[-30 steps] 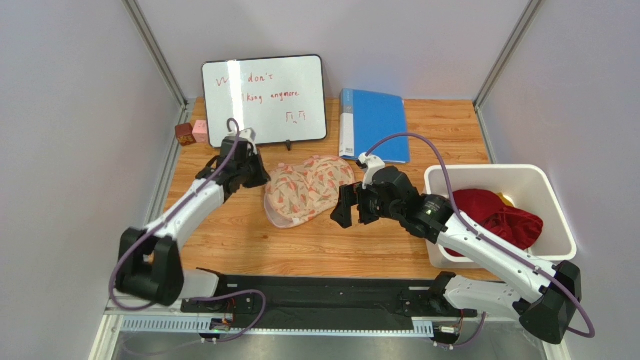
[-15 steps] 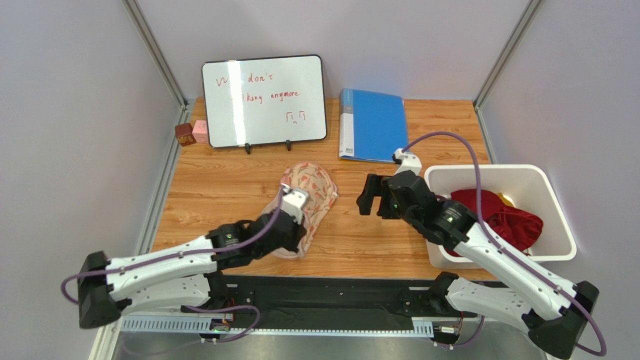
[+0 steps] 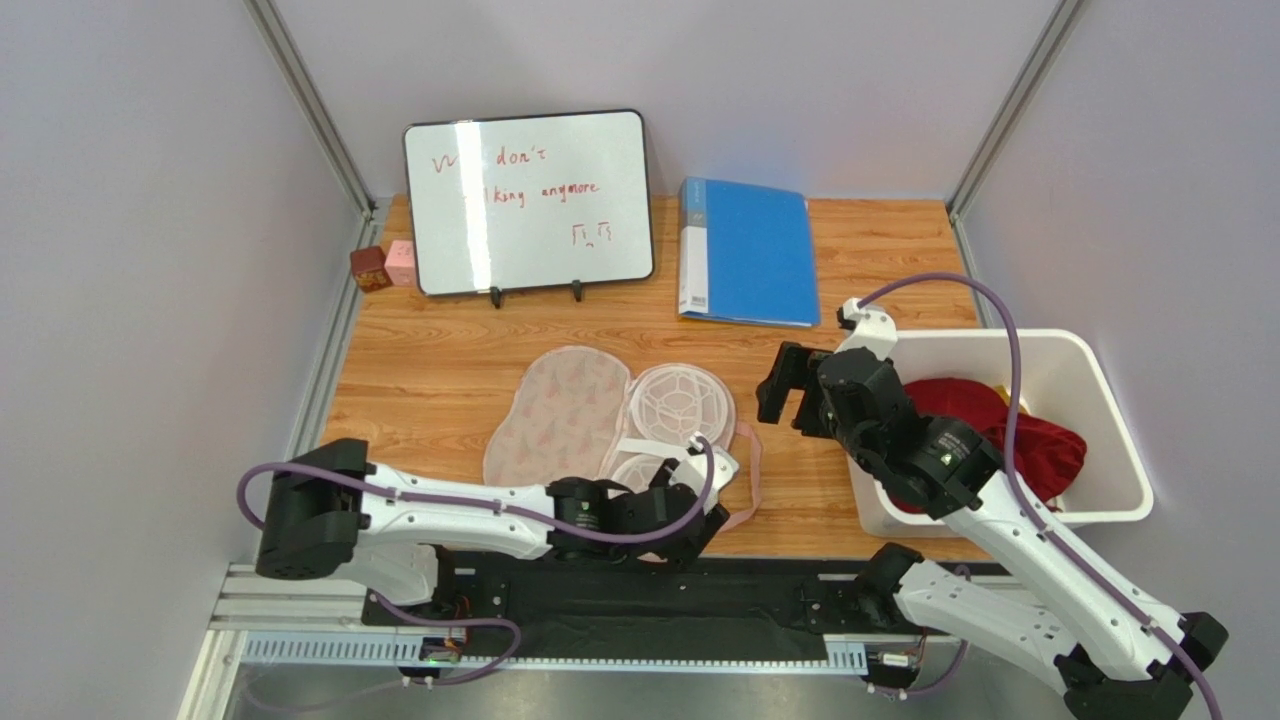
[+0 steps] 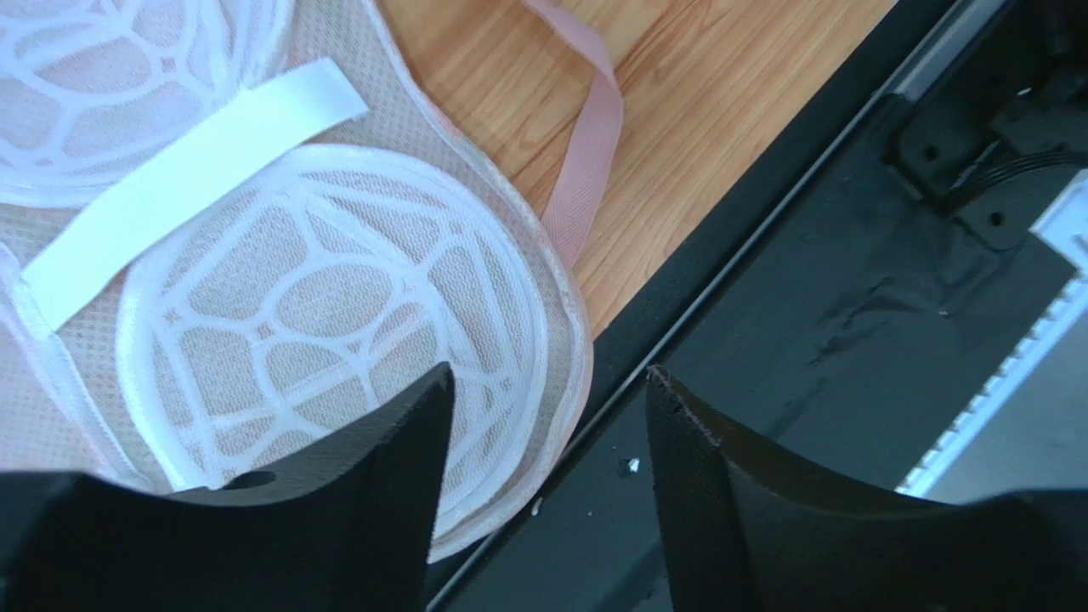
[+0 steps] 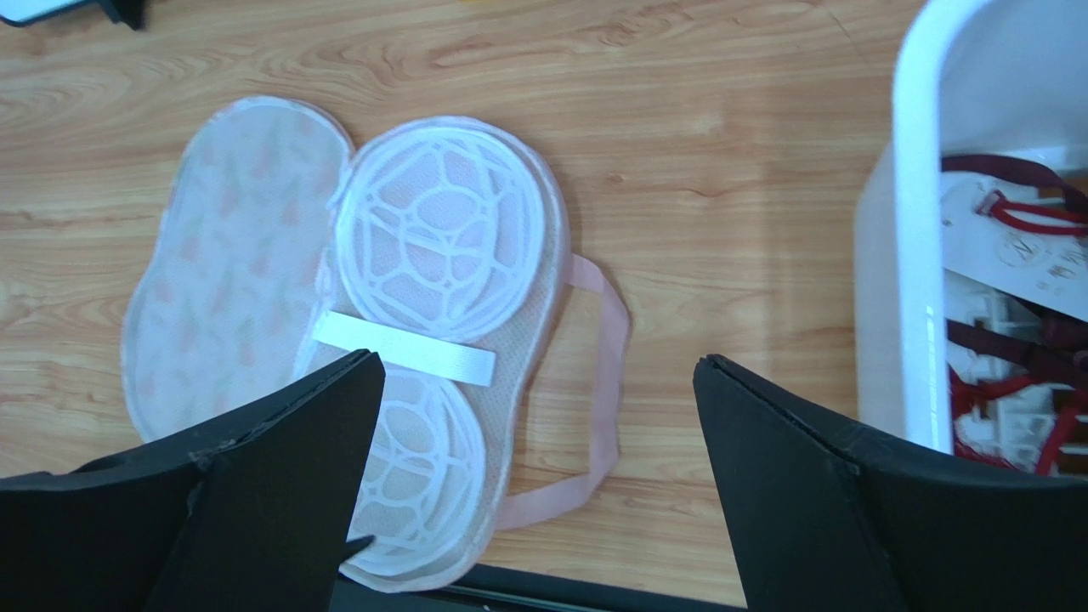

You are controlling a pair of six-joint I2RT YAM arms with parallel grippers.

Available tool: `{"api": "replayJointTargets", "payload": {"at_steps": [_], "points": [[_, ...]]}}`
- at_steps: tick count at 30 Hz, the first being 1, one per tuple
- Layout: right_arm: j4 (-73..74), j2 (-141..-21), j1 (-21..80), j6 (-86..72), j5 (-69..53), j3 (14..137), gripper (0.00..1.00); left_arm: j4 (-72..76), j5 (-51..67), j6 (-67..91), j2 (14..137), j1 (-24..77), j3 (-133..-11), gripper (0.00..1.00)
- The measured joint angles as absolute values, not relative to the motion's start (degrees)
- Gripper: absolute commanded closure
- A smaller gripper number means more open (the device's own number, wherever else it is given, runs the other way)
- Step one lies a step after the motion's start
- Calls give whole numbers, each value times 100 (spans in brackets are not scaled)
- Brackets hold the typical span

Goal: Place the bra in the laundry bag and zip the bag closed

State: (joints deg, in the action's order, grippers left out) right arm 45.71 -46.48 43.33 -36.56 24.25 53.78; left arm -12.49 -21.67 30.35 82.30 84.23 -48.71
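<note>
While the laundry bag (image 3: 564, 420) lies unzipped and spread flat on the wooden table (image 3: 436, 390), its two bean-shaped halves rest side by side, joined along one long edge. The long axis of each half runs from the far side of the table toward the near edge, leaning slightly to the left as it nears the arms. The left half (image 5: 236, 268) shows pale fabric with a faint leaf print. The right half carries two round white mesh domes (image 3: 681, 402), one far and one near, with a white strap (image 5: 402, 347) crossing between them. A pink loop (image 3: 747, 477) trails from the bag's right side, toward the white bin (image 3: 1120, 435).

The left gripper (image 3: 684, 521) sits at the table's near edge, just beside the near dome. Its jaws stand apart, with nothing between them. The right gripper (image 3: 792, 402) hangs between bag and bin, jaws spread wide and empty.

The bra (image 5: 1015, 217) appears only as thin dark red straps inside the bin, in the right wrist view. Its cups cannot be made out. Red clothes (image 3: 992, 428) with a yellow edge fill part of the bin in the top view.

Red handwriting on the whiteboard (image 3: 526, 203) reads in part "don't" and "anymore", some of the rest lost to glare. The blue folder (image 3: 747, 251) bears no legible label.
</note>
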Motion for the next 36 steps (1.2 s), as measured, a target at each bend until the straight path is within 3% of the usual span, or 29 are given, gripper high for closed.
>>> {"api": "replayJointTargets", "payload": {"at_steps": [5,11,17,21,30,32,35,36], "points": [[5282,-4792,4211,-3667,2578,5660,0,-1347,-2093,3601,7116,8103,-4641,33],[6154,-5242,3667,-3975,3380,6460,0,-1179,-1140,4641,6110,6285,-3774,38],[6329,-5343,1041,-4281,3699,6449,1,-891,121,5085,7310,5035,-3190,43],[6292,-5826,-23,-4571,3682,6438,2,-532,954,5264,8250,4143,-3476,48],[6191,-7500,-576,-5339,3719,6187,2,-244,1087,5334,8158,3474,-3284,48],[6211,-7749,-576,-5529,3758,6173,4,-325,963,5343,7811,3474,-3039,48],[6180,-7940,-576,-5789,3830,6071,16,-587,770,5323,7159,3472,-2718,45],[6152,-7953,-576,-5870,3865,6016,24,-727,709,5299,6936,3472,-2663,44]]}}
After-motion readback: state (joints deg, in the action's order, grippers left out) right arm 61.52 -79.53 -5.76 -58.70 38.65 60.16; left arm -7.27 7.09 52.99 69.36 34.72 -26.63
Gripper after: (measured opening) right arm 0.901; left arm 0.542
